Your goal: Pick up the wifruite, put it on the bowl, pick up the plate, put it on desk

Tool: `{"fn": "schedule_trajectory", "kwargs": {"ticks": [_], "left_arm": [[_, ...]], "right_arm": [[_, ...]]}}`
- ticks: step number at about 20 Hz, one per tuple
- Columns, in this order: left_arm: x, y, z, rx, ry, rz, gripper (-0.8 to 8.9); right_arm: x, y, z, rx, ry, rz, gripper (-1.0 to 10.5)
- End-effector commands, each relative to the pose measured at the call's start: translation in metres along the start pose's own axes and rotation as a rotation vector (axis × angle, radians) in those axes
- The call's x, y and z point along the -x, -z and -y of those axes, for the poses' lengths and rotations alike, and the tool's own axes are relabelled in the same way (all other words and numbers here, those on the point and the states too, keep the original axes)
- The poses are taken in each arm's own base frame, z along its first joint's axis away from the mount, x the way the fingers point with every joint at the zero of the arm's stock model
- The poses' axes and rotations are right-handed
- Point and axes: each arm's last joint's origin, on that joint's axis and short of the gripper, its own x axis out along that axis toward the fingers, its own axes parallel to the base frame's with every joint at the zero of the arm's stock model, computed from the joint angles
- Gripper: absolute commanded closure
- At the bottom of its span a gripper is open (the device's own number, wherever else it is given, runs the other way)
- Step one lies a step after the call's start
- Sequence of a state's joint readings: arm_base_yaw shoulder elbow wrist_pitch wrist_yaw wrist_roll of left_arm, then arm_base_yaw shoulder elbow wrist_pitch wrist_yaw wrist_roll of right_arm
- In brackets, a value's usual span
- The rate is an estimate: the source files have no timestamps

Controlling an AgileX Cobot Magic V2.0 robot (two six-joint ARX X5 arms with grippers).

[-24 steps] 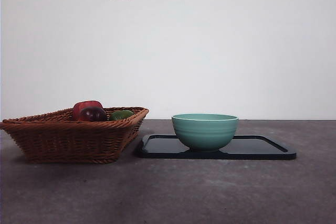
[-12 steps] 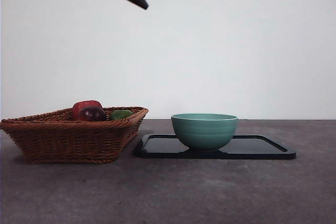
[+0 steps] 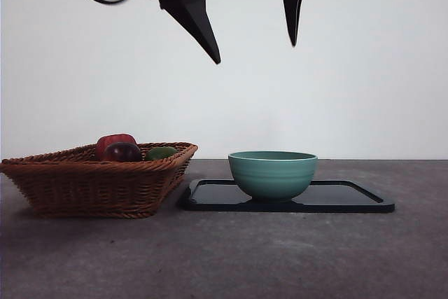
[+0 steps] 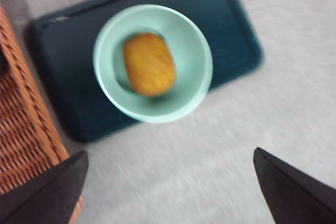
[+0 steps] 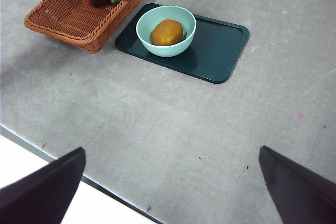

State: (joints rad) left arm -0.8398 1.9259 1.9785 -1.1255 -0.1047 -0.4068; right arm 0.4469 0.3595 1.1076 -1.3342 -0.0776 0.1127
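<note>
Risk first: the wifruite (image 4: 149,64) already lies inside the teal bowl (image 4: 152,62), so what you have left is the plate, here a dark rectangular tray (image 5: 215,56) with the bowl standing on it toward its basket end. Lift that tray from 1 edge and it will likely tilt; the bowl could then slide across the smooth surface or tip, and the round fruit could roll out. A low rim also gives the jaws little to bite, so a shallow grasp may slip.

Your left gripper (image 3: 252,36) hangs high above the bowl, jaws spread wide and holding nothing. Coming straight down, a jaw tip could strike the bowl's rim. The wicker basket (image 3: 98,180) sits at 9 o'clock of the tray, its corner just beside the tray's edge, so a wide approach from that side may snag the weave and drag it. A dark purple-red fruit (image 3: 123,151) and a green fruit (image 3: 162,153) lie in the basket.

Your right gripper (image 5: 168,192) waits well back over the bare worktop (image 5: 157,129), also wide open and empty.

No brand, label or readable writing shows on any item.
</note>
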Motion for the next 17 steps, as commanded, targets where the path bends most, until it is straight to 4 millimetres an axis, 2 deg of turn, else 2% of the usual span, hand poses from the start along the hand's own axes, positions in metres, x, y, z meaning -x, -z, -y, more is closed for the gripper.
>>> {"fn": "schedule_trajectory", "kwargs": {"ticks": [1,5,10,14,17], "left_arm": [[-0.019,-0.02,0.005,-0.021,-0.015,-0.022,3.27],[-0.055,-0.037,0.006,-0.013,-0.033,-0.048,3.28],[-0.096,-0.043,0.003,-0.015,0.004,-0.068,3.28],[-0.118,-0.047,-0.004,0.001,-0.002,-0.068,3.28],[-0.128,-0.048,-0.005,-0.02,0.001,-0.06,3.28]], "right_arm": [[0.002,-0.004,-0.001,-0.008,-0.011,0.037,3.6],[0.002,-0.004,-0.001,-0.008,-0.011,0.036,3.6],[0.002,-0.004,-0.001,-0.008,-0.01,0.036,3.6],[0.002,-0.004,-0.001,-0.008,-0.01,0.036,3.6],[0.002,-0.004,-0.001,-0.007,-0.01,0.036,3.6]]}}
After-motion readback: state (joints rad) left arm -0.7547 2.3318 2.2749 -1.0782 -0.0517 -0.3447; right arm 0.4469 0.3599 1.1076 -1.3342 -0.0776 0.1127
